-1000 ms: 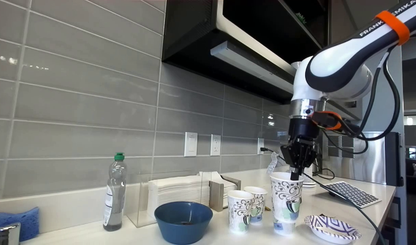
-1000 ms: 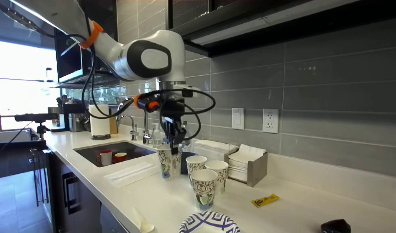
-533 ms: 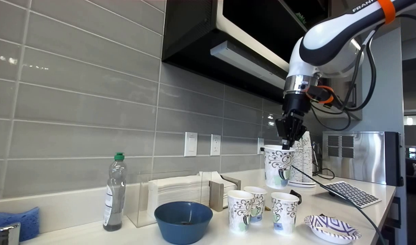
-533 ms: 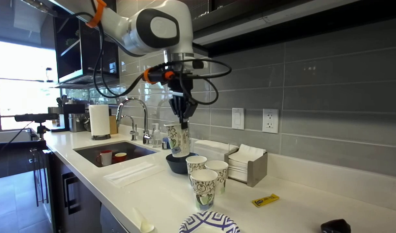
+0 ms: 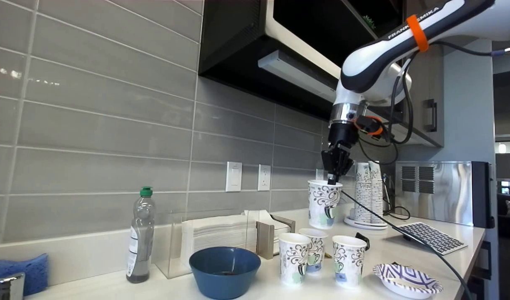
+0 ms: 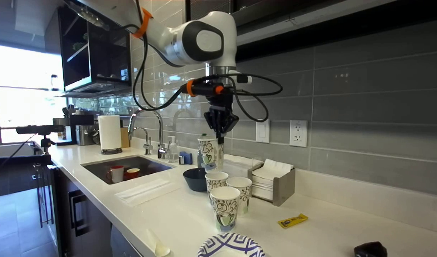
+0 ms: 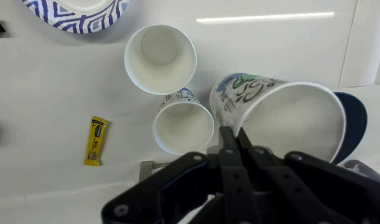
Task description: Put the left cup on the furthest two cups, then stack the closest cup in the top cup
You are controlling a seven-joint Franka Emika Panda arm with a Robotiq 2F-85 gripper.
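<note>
My gripper is shut on the rim of a white cup with dark swirls and green-teal print. It holds this cup above the counter, tilted in the wrist view; it also shows in an exterior view. Three similar cups stand upright close together: one nearest the bowl, one by the napkin holder, one by the paper bowl. The wrist view shows two of them, a cup at the top and a cup below it; the third is hidden, probably behind the held cup. I cannot tell which are the furthest two.
A blue bowl stands beside the cups. A napkin holder is close behind them. A patterned paper bowl, a yellow packet and a soap bottle are on the counter. A cabinet hangs above.
The held cup has been lifted up from near the counter, then moved sideways toward the napkin holder and the standing cups. The three standing cups have not moved. The gripper stays shut on the rim.
</note>
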